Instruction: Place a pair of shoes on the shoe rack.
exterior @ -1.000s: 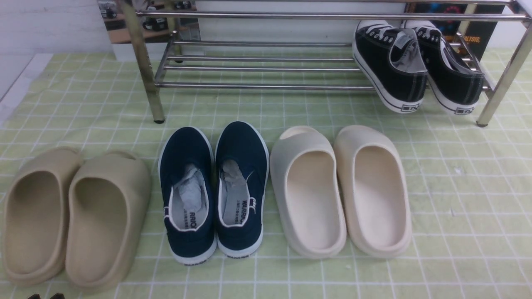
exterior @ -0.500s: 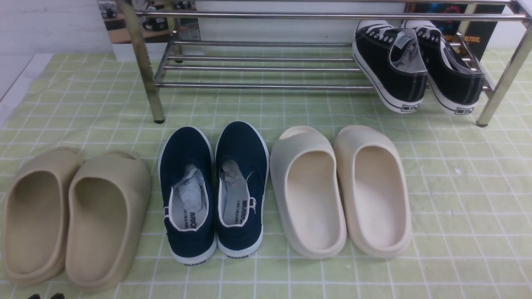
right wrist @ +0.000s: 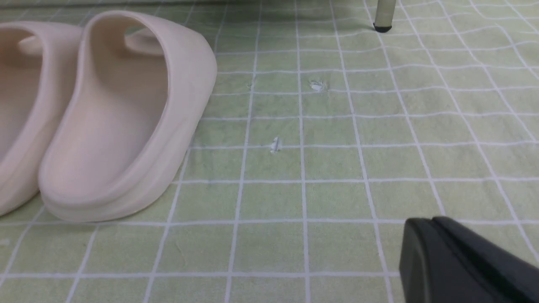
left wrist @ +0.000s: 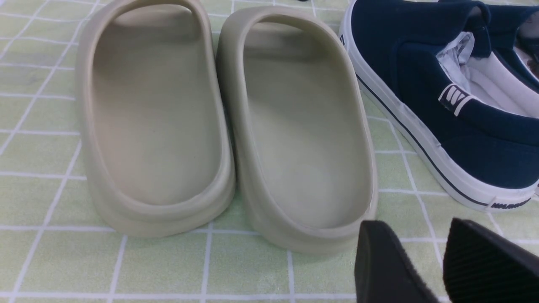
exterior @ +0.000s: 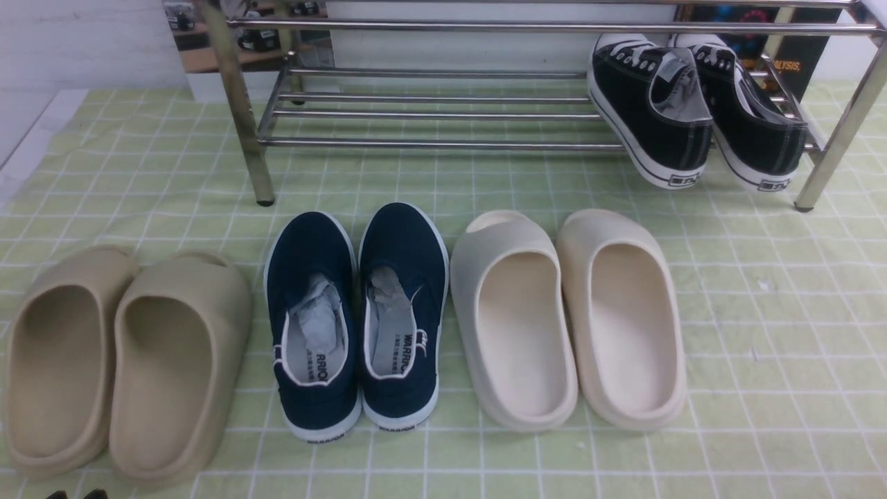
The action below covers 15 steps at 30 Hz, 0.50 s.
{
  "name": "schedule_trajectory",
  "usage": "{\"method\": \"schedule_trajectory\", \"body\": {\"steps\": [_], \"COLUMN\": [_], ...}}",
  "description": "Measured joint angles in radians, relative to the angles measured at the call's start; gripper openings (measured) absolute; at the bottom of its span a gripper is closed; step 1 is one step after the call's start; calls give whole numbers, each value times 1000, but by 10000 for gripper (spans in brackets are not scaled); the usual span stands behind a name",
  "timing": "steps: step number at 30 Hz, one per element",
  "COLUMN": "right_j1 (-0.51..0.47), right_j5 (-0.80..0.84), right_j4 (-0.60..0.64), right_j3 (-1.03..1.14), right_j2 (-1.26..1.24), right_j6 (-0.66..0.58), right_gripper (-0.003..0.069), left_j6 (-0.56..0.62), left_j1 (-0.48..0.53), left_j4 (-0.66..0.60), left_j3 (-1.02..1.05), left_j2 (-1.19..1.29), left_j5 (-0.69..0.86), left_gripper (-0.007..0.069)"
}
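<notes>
so the right gripper (right wrist: 421, 221) is closed up with nothing in it; left gripper (left wrist: 414, 225) has a gap between its tips, nothing in there either; both sneakers (exterior: 651, 111) are on the rack's (exterior: 443, 144) lower tier, right end, heels poking out; looks like the placing's done, so next move is just opening the right gripper imo; count: two sneakers, two navy slip-ons (exterior: 402, 312), two tan slides (exterior: 232, 326), two cream slides (exterior: 461, 298), one rack

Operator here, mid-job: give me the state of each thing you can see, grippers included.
Black sneakers: side by side on the rack's lower tier, heels overhanging the front bar.
Shoe rack: standing upright.
Navy slip-ons: on the floor, paper inside.
Cream slides: on the floor, side by side.
Tan slides: on the floor, touching.
Left gripper: slightly open, nothing held.
Right gripper: shut, nothing held.
</notes>
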Motion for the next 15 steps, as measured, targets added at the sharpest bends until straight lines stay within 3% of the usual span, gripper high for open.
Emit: {"method": "schedule_trajectory", "body": {"steps": [15], "right_j1": [0], "right_j5": [0], "right_j4": [0], "right_j3": [0], "right_j2": [0], "right_j6": [0], "right_gripper": [28], "left_j6": [0], "left_j1": [0], "left_j4": [0], "left_j3": [0], "left_j2": [0], "left_j5": [0], "left_gripper": [239]}}
